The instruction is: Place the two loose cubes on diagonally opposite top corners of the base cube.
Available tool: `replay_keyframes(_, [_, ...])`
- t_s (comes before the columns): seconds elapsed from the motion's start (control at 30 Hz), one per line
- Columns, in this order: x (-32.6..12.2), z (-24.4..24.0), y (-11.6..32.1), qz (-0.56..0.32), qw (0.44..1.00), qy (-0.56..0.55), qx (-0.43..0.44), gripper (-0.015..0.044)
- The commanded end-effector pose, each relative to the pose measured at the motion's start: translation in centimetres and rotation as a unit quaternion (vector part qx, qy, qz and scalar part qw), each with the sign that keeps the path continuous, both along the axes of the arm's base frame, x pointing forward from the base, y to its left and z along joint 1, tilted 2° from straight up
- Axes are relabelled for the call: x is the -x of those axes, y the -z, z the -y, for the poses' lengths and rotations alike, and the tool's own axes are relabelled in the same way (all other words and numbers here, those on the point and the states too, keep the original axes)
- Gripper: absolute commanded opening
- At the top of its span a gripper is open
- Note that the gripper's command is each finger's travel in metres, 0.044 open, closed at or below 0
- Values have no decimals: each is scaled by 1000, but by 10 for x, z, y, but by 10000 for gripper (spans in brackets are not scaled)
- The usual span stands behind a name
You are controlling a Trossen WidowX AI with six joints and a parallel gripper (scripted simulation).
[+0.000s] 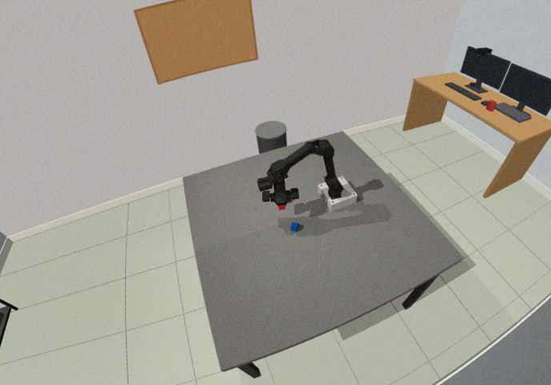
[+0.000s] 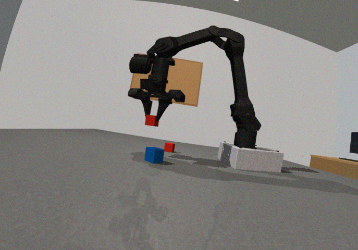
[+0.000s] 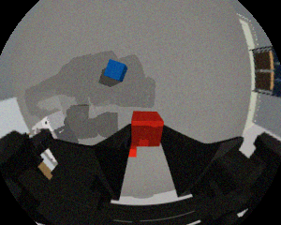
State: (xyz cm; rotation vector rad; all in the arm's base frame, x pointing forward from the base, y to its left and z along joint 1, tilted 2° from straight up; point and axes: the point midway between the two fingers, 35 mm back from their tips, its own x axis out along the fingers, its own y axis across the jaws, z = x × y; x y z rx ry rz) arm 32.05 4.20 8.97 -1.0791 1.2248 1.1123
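The blue base cube (image 1: 294,227) (image 2: 153,154) (image 3: 115,70) sits flat on the table. My gripper (image 2: 152,117) (image 3: 146,127) points down and is shut on a red cube (image 1: 281,207) (image 2: 151,121) (image 3: 147,135), held in the air well above table height. The held cube looks nearly level, and its sides are partly covered by the fingers. The other red cube (image 2: 169,147) (image 3: 132,152) rests on the table, beyond the blue cube in the exterior view; the arm mostly hides it in the top view. Nothing rests on the blue cube.
The arm's white base block (image 1: 342,203) (image 2: 257,160) stands on the grey table (image 1: 257,290) (image 2: 66,182), to the right of the cubes in the top and exterior views. A grey bin (image 1: 270,131) stands behind the table. A desk (image 1: 457,102) with monitors is farther right.
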Motion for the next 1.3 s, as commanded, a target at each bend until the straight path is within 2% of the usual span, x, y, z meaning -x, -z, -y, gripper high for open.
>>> replay_keyframes(0.0, [0, 1, -15, 8, 1000, -2, 1, 105])
replay_keyframes(0.17, [0, 1, -17, 7, 1000, 9, 1, 105])
replay_keyframes(0.63, [5, -12, -10, -3, 974, 224, -6, 105])
replay_keyframes(1.27, [13, -30, -1, -17, 865, 502, -15, 105])
